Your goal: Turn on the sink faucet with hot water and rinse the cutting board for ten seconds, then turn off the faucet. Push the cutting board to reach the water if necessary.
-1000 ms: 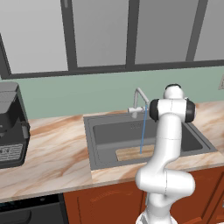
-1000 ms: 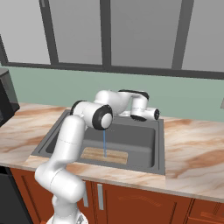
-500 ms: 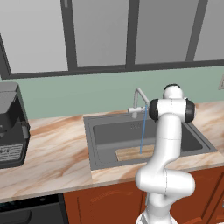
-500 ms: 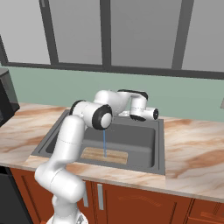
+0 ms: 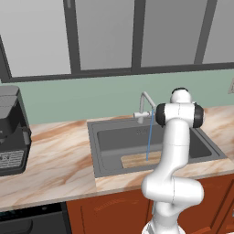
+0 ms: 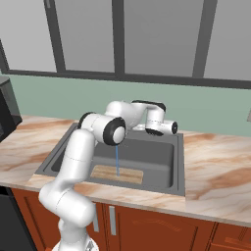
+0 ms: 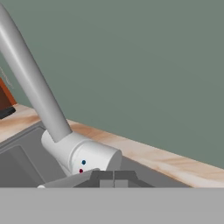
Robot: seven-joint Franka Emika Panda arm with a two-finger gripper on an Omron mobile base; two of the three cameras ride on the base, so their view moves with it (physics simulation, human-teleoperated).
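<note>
The sink faucet (image 7: pixel 81 158) stands close in front of my gripper (image 7: pixel 113 177), whose fingertips are pressed together, shut on nothing, just before the tap's base. Its spout (image 7: pixel 30 83) slants up to the left. In the left base view the faucet (image 5: pixel 145 106) rises behind the sink (image 5: pixel 93 137), partly covered by my arm. A thin blue stream of water (image 5: pixel 148 137) falls onto the light-tan cutting board (image 5: pixel 137 160), which lies flat along the basin's front. The right base view shows the water (image 6: pixel 117 162) landing near the cutting board's (image 6: pixel 105 173) middle inside the sink (image 6: pixel 179 162).
A black coffee machine (image 5: pixel 11 132) stands on the marbled counter to the left of the sink. The green wall and dark-framed windows run behind the faucet. Counter stretches to the right of the basin (image 6: pixel 215 157).
</note>
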